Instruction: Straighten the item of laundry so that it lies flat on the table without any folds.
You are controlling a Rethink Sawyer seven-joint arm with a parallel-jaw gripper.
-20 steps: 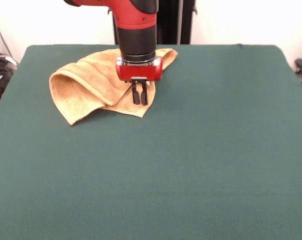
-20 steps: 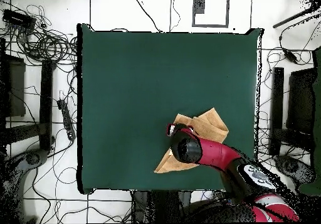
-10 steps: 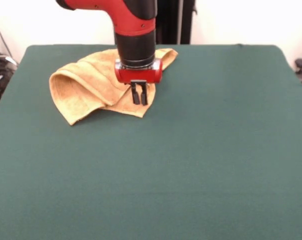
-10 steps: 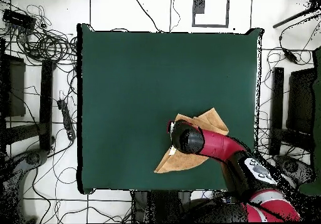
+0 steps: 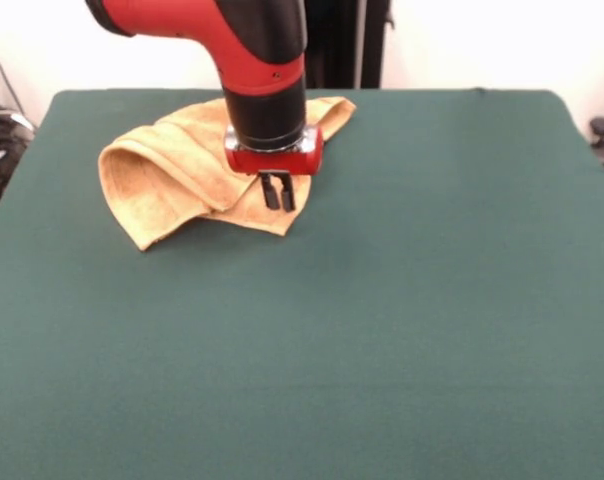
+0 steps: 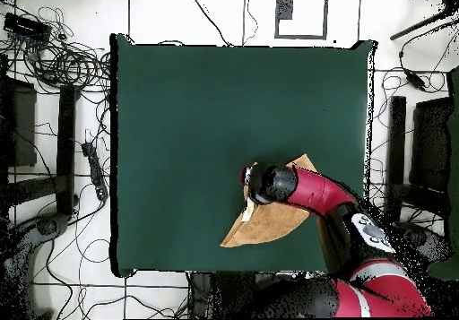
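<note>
I see my black claw (image 5: 277, 192), its 2 fingers nearly together and holding nothing, over the folded mustard-yellow terry towel (image 5: 177, 175) on the dark green worktop's (image 5: 382, 320) far side; pinching 2 layers would drag the fold along.

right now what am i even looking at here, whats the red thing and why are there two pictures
The red and black thing is a robot arm, ending in a small gripper with two dark fingers. One picture looks across the table at the robot; the other looks straight down from above. On the dark green table lies one crumpled mustard-yellow towel, folded over itself near the robot's side. The gripper hangs over the towel's edge, fingers close together, and holds nothing that I can see. From above, the arm covers part of the towel.
</note>
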